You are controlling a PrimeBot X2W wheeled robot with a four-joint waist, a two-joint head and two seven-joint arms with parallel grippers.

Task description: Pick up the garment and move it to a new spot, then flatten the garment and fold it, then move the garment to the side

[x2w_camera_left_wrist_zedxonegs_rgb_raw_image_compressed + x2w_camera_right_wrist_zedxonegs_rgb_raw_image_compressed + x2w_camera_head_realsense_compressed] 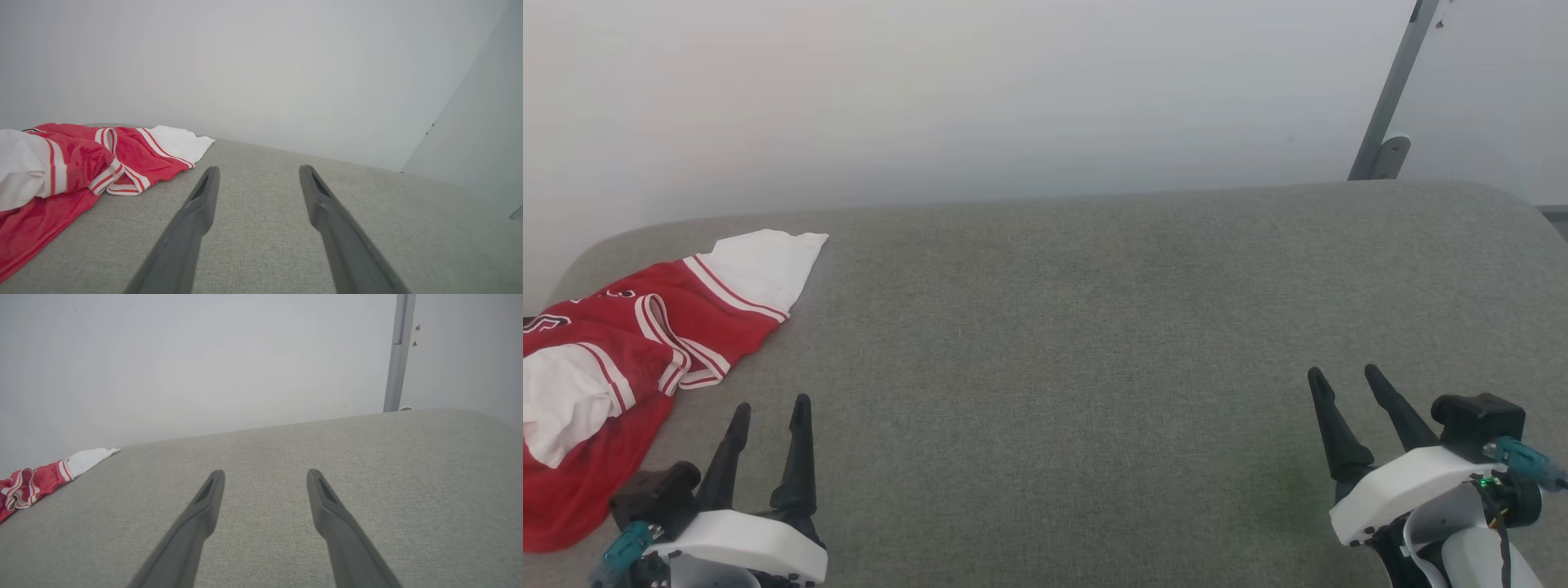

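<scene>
Red-and-white short-sleeved jersey (pixel 621 359) crumpled at frame's left on grey fabric surface (pixel 1054 367); left pincer (pixel 772 402), right pincer (pixel 1343 370) wide, empty; pick-up apparently pending, next reach jersey.

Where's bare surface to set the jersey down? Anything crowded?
Free: the grey padded surface from the jersey across to the right edge, back to the wall, and between the left claw and right claw. Crowded: the left end, where the crumpled jersey lies just left of the left claw.
</scene>
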